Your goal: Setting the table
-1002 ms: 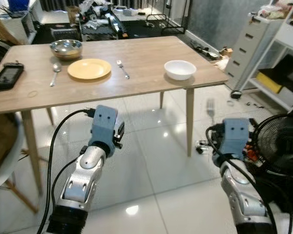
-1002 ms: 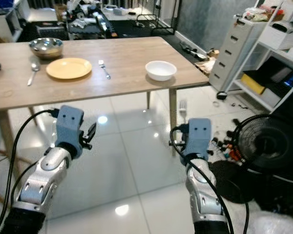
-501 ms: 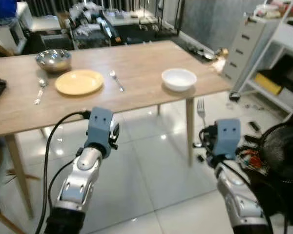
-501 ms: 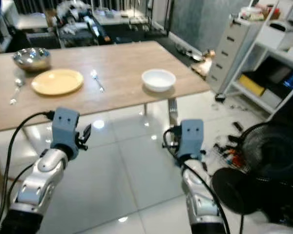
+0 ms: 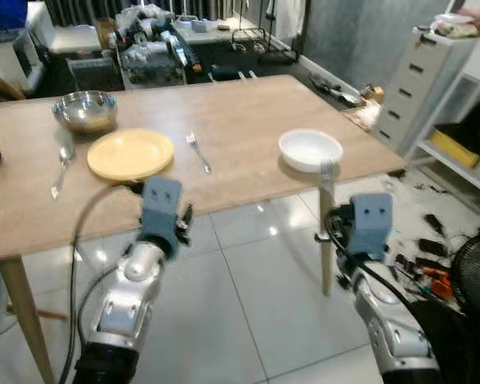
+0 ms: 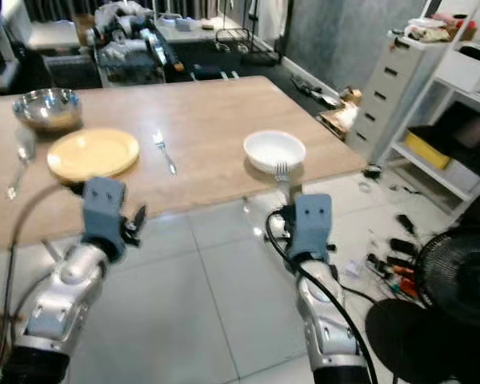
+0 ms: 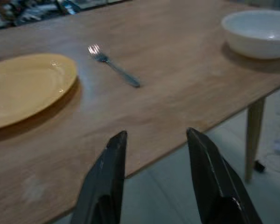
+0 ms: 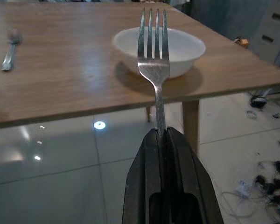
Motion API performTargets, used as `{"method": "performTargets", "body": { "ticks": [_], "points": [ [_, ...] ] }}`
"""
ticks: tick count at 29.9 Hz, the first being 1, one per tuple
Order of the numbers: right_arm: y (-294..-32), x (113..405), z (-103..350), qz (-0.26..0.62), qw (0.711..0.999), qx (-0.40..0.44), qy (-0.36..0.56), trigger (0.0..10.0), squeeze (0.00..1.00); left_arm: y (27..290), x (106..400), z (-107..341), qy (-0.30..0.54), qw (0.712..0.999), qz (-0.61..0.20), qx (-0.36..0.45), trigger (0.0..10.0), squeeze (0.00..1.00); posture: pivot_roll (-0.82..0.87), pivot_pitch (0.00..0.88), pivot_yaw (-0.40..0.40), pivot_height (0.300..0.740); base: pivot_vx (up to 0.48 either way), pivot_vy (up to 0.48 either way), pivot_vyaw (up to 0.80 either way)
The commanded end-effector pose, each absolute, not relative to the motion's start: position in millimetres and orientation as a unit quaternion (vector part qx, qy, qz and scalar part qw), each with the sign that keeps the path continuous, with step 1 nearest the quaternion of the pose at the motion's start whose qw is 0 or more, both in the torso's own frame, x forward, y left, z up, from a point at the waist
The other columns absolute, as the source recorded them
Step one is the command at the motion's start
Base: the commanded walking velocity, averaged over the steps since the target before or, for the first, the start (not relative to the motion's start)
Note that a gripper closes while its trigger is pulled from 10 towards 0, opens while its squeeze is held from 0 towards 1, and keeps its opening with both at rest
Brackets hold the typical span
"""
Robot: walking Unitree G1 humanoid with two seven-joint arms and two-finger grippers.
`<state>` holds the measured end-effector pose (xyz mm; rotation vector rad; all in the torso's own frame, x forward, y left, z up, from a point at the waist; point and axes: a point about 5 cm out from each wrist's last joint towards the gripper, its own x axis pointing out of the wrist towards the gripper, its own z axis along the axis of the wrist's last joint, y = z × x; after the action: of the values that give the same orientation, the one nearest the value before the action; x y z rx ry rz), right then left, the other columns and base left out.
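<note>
My right gripper was pinched tight on the handle of a fork, which stood upright with its tines above my fingertips, held short of the near edge of the wooden tabletop and over the tiled floor. Just beyond the tines sat the white bowl, close to the tabletop's near right corner. My left gripper hovered with its two fingers spread and nothing between them, also short of the near edge. Ahead of it and a little to its left lay the yellow plate, and just beside that plate, on its right, a second fork lay flat on the wood. Farther beyond the left gripper, on the far side of the plate, stood a steel bowl, and a spoon lay to the plate's left. Well off to the right of my right gripper were a grey drawer unit and scattered tools on the floor.
</note>
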<state>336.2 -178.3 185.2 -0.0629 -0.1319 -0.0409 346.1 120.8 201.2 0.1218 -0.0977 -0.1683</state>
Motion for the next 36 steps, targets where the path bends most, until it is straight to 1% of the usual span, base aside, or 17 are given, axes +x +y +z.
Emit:
{"method": "performTargets", "body": {
  "ticks": [1,16,18,21,22,23,24,25,26,28,32,34,35,36],
  "points": [
    [-176.2,335.6,185.1,-0.020,0.997,-0.030,-0.068,10.0,0.00,129.1,345.1,195.2,-0.036,0.994,-0.073,0.066,10.0,0.00,0.07,0.103,0.043,0.740,0.480,0.000,0.00],
    [-175.6,337.4,186.9,-0.020,0.996,-0.041,-0.071,10.0,0.00,128.9,345.0,195.1,-0.038,0.994,-0.073,0.066,10.0,0.00,0.07,0.092,0.040,0.740,0.480,0.000,0.00],
    [-183.1,340.0,188.4,-0.036,0.995,-0.054,-0.069,10.0,0.00,128.2,345.1,195.1,-0.038,0.994,-0.075,0.066,10.0,0.00,0.07,0.090,0.040,0.740,0.480,0.000,0.00],
    [-187.4,341.2,189.1,-0.045,0.995,-0.055,-0.067,10.0,0.00,128.1,345.1,195.1,-0.038,0.994,-0.075,0.066,10.0,0.00,0.07,0.090,0.040,0.740,0.480,0.000,0.00],
    [-194.9,342.7,189.0,-0.062,0.994,-0.061,-0.061,10.0,0.00,127.7,344.9,195.4,-0.041,0.993,-0.083,0.071,10.0,0.00,0.07,0.087,0.039,0.740,0.480,0.000,0.00],
    [-194.9,342.7,189.0,-0.062,0.994,-0.061,-0.061,10.0,0.00,127.7,344.9,195.4,-0.041,0.993,-0.083,0.071,10.0,0.00,0.07,0.087,0.039,0.740,0.480,0.000,0.00],
    [-200.6,343.5,188.9,-0.074,0.994,-0.063,-0.057,10.0,0.00,127.1,344.5,195.7,-0.043,0.992,-0.092,0.075,10.0,0.00,0.07,0.087,0.038,0.740,0.480,0.000,0.00],
    [-208.0,344.0,188.4,-0.089,0.992,-0.071,-0.049,10.0,0.00,124.0,341.8,196.6,-0.045,0.987,-0.131,0.081,10.0,0.00,0.07,0.087,0.038,0.740,0.480,0.000,0.00],
    [-208.0,344.0,188.4,-0.089,0.992,-0.071,-0.049,10.0,0.00,124.0,341.8,196.6,-0.045,0.987,-0.131,0.081,10.0,0.00,0.07,0.087,0.038,0.740,0.480,0.000,0.00],
    [-219.7,343.4,185.8,-0.111,0.990,-0.084,-0.034,10.0,0.00,121.4,336.9,199.9,-0.045,0.978,-0.188,0.077,10.0,0.00,0.07,0.087,0.037,0.740,0.174,0.000,0.00],
    [-223.2,343.1,184.5,-0.118,0.989,-0.088,-0.029,10.0,0.00,120.8,335.4,201.4,-0.044,0.975,-0.204,0.074,10.0,0.00,0.07,0.087,0.037,0.740,0.000,0.000,0.00],
    [-228.7,343.1,184.4,-0.122,0.988,-0.096,-0.021,10.0,0.00,113.4,326.9,206.3,-0.055,0.963,-0.255,0.073,10.0,0.00,0.07,0.091,0.039,0.740,0.000,0.000,0.00],
    [-228.7,343.1,184.4,-0.122,0.988,-0.096,-0.021,10.0,0.00,113.4,326.9,206.3,-0.055,0.963,-0.255,0.073,10.0,0.00,0.07,0.091,0.039,0.740,0.000,0.000,0.00],
    [-227.1,343.6,187.1,-0.107,0.989,-0.103,-0.025,10.0,0.00,107.4,320.2,208.1,-0.062,0.953,-0.287,0.074,10.0,0.00,0.07,0.093,0.040,0.740,0.000,0.000,0.00]
  ]
}}
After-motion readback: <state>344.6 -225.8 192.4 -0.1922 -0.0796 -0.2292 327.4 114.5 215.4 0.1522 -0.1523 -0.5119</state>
